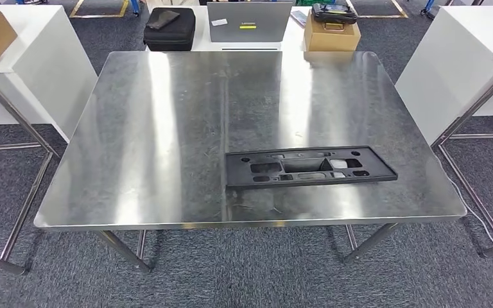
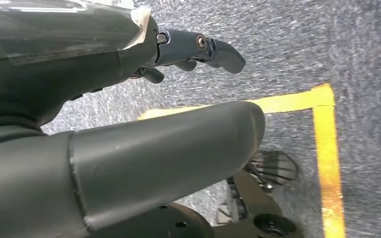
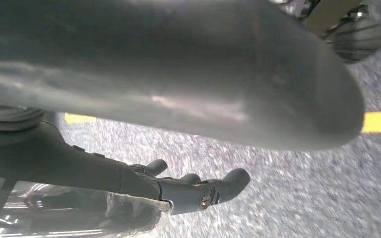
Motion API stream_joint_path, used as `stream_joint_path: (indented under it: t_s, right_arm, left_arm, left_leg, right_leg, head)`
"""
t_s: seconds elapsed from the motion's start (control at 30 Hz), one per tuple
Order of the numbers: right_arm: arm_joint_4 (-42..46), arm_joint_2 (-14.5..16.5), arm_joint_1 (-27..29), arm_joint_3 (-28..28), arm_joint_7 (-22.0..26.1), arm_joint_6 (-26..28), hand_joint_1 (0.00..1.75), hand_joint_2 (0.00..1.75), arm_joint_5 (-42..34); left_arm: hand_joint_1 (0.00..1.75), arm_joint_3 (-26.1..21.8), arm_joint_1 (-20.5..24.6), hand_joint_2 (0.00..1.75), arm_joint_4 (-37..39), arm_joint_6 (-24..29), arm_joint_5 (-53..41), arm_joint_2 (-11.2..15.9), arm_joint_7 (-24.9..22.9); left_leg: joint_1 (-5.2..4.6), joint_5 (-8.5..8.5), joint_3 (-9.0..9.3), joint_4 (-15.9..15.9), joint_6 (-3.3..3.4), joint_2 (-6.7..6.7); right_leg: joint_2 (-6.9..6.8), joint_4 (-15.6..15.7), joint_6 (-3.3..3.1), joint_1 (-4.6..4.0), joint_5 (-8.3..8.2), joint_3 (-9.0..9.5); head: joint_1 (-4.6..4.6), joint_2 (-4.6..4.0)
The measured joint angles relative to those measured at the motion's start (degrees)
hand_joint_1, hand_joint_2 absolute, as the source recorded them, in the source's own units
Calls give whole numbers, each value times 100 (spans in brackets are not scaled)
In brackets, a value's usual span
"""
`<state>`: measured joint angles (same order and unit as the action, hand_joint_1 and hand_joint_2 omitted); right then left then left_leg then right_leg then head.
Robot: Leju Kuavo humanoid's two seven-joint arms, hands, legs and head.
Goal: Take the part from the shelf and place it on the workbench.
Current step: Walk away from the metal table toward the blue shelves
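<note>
No text, brand or number is showing clearly enough to be read in any view. The laptop beyond the workbench is carrying a white sticker and a yellow label on its lid, but whatever is printed on them is coming out too small and blurred to make out. The yellow floor tape in the wrist views is running as plain lines, with no lettering on it.
</note>
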<state>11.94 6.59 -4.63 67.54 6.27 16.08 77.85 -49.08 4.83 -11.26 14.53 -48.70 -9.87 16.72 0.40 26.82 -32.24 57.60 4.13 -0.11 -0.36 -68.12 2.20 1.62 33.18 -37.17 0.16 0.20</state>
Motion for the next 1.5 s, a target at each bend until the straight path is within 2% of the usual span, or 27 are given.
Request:
stream_joint_path:
  t_s: [0.03, 0.1, 0.17, 0.23, 0.3, 0.37, 0.4, 0.43, 0.5, 0.53, 0.57, 0.63, 0.67, 0.73, 0.8, 0.9, 0.97, 1.03, 1.07, 1.1, 1.13, 1.2, 1.27, 1.33, 1.4, 1.43, 1.5]
  right_arm:
    - [-1, 5, 0, 0, 0, 2, 0, 0, -1]
    - [-1, 9, 0, 1, 0, 4, 0, 0, -2]
    - [-1, 9, -7, 2, -2, 7, 0, 0, -1]
    - [0, 2, -27, 2, -8, 11, 0, 0, 0]
    - [0, 1, -39, 1, -17, 14, 0, 0, 3]
    - [-4, 17, -32, 0, -33, 12, 0, 0, 9]
    - [-7, 26, -29, 1, -43, 7, 0, 0, 14]
    - [-9, 33, -26, 1, -49, 1, 0, 0, 19]
    - [-12, 40, -22, 2, -54, -11, 0, 0, 28]
    - [-12, 42, -19, 2, -55, -14, 0, 0, 30]
    - [-12, 45, -18, 2, -57, -16, 0, 0, 30]
    - [-12, 52, -17, 2, -64, -22, 0, 0, 29]
    - [-12, 55, -16, 2, -68, -26, 0, 0, 29]
    - [-13, 55, -19, 2, -72, -33, 0, 0, 28]
    - [-14, 57, -27, 2, -72, -33, 0, 0, 28]
    - [-14, 61, -16, 2, -74, -32, 0, 0, 28]
    - [-14, 60, 1, 2, -78, -31, 0, 0, 27]
    - [-14, 66, 1, 2, -82, -30, 0, 0, 25]
    - [-14, 69, 1, 2, -87, -30, 0, 0, 22]
    - [-14, 71, 0, 2, -91, -30, 0, 0, 18]
    - [-14, 72, -2, 2, -96, -29, 0, 0, 13]
    - [-14, 71, -11, 2, -98, -26, 0, 0, 0]
    - [-10, 62, -36, 2, -95, -23, 0, 0, -4]
    - [-8, 58, -56, 2, -80, -24, 0, 0, 12]
    - [-9, 64, -56, 2, -74, -41, 0, 0, 33]
    - [-10, 66, -55, 2, -79, -55, 0, 0, 41]
    - [-10, 64, -49, 3, -95, -81, 0, 0, 42]
  left_arm:
    - [0, 10, 1, 0, 0, -5, -6, -1, -1]
    - [0, 21, 5, 0, 0, -14, -15, -3, -2]
    - [0, 34, 10, 0, 0, -16, -25, -5, -4]
    - [0, 50, 15, 0, 0, -20, -31, -12, -7]
    - [0, 57, 19, 0, 0, -20, -32, -16, -11]
    - [0, 58, 18, 0, 0, -16, -29, -11, -15]
    - [0, 58, 14, 0, 0, -13, -26, -9, -18]
    - [0, 58, 7, 0, 0, -12, -23, -6, -22]
    - [0, 58, -1, 0, 0, -10, -16, -1, -37]
    - [0, 58, -3, 0, 0, -9, -14, 2, -45]
    - [0, 58, -3, 0, 0, -9, -13, 3, -53]
    - [0, 58, -2, 0, 0, -8, -14, 5, -65]
    - [0, 58, -1, 0, 0, -8, -16, 5, -70]
    - [0, 58, 8, 0, 0, -7, -24, 1, -75]
    - [0, 60, 16, 0, 0, -4, -31, -1, -78]
    - [0, 60, 17, 0, 0, 2, -33, 1, -83]
    - [0, 60, 20, 0, -1, 2, -39, -3, -92]
    - [0, 60, 24, 0, -2, -1, -51, -3, -99]
    - [0, 60, 24, 0, -2, -5, -59, -3, -100]
    - [0, 61, 24, 0, -2, -9, -69, -3, -100]
    - [0, 61, 25, 0, -2, -13, -80, -3, -100]
    - [0, 63, 31, 0, -2, -15, -100, -5, -104]
    - [0, 68, 41, 0, -2, -18, -109, -12, -114]
    - [0, 73, 49, 0, -2, -22, -108, -17, -120]
    - [0, 73, 46, 0, -2, -20, -105, -13, -119]
    - [0, 73, 41, 0, -2, -17, -103, -8, -119]
    - [0, 73, 30, 0, -2, -13, -101, 2, -118]
  left_leg:
    - [-17, -55, -75, 3, 9, 3]
    - [-50, -160, -210, 11, 12, 6]
    - [-78, -264, -325, 18, 2, -1]
    - [-106, -364, -404, 24, -32, -5]
    - [-119, -472, -434, 6, -86, 1]
    - [-107, -547, -456, -9, -149, -1]
    - [-92, -464, -492, 44, -184, -3]
    - [-73, -274, -545, 175, -220, -6]
    - [-24, 332, -698, 735, -291, -8]
    - [2, 572, -764, 1084, -325, -9]
    - [32, 674, -790, 1379, -365, -9]
    - [107, 489, -618, 1514, -445, -5]
    - [151, 319, -395, 1310, -487, -2]
    - [196, 257, 127, 635, -557, -13]
    - [172, 405, 345, 231, -525, -33]
    - [96, 326, 234, 155, -284, -26]
    - [77, 185, 97, 111, -115, -5]
    - [49, 42, -75, 110, -34, 11]
    - [31, -36, -170, 113, -23, 19]
    - [12, -118, -272, 117, -20, 26]
    - [-8, -201, -366, 121, -22, 30]
    - [-35, -370, -539, 128, -36, 29]
    - [-51, -516, -643, 132, -81, 26]
    - [-45, -667, -664, 85, -149, 39]
    - [-26, -759, -691, 28, -220, 40]
    - [-14, -633, -734, 87, -249, 31]
    - [20, -35, -848, 517, -296, 9]
  right_leg:
    - [3, -339, -2, -4, 167, -69]
    - [7, -519, 64, -21, 167, 48]
    - [8, 14, 112, -48, -58, 523]
    - [9, 870, 61, -104, -139, 1120]
    - [12, 1344, -8, -156, -121, 1371]
    - [10, 1399, -67, -119, -192, 1309]
    - [-2, 1404, -115, -85, -243, 1270]
    - [-20, 1413, -177, -48, -306, 1220]
    - [-53, 1412, -258, -29, -436, 1088]
    - [-62, 1406, -267, -31, -497, 1013]
    - [-70, 1390, -249, -27, -559, 937]
    - [-81, 1314, -182, 5, -657, 760]
    - [-83, 1248, -143, 28, -690, 667]
    - [-81, 1088, -76, 46, -729, 477]
    - [-80, 990, 10, 20, -785, 360]
    - [-67, 977, 176, 4, -848, 279]
    - [-50, 680, 141, 16, -519, 144]
    - [-33, 8, 71, 15, 13, -41]
    - [-23, -330, 82, 11, 169, -93]
    - [-13, -563, 123, 5, 198, -81]
    - [-4, -623, 176, -6, 109, 23]
    - [5, -160, 210, -35, -141, 527]
    - [6, 806, 96, -106, -85, 1234]
    - [7, 1390, -22, -179, 32, 1561]
    - [-2, 1444, -94, -153, -77, 1477]
    - [-15, 1447, -152, -118, -155, 1416]
    - [-48, 1456, -253, -50, -322, 1269]
  head:
    - [13, 0]
    - [19, 0]
    - [26, 0]
    - [27, 0]
    - [18, 0]
    - [14, 0]
    - [10, 0]
    - [1, 0]
    - [-22, 0]
    - [-28, 0]
    - [-29, 0]
    - [-30, 0]
    - [-34, 0]
    - [-60, 0]
    - [-83, 0]
    - [-82, 0]
    - [-50, 0]
    - [-5, 0]
    - [6, 0]
    - [9, 0]
    - [12, 0]
    - [12, 0]
    - [10, 0]
    - [-2, 0]
    - [-12, 0]
    - [-12, 0]
    - [-32, 0]
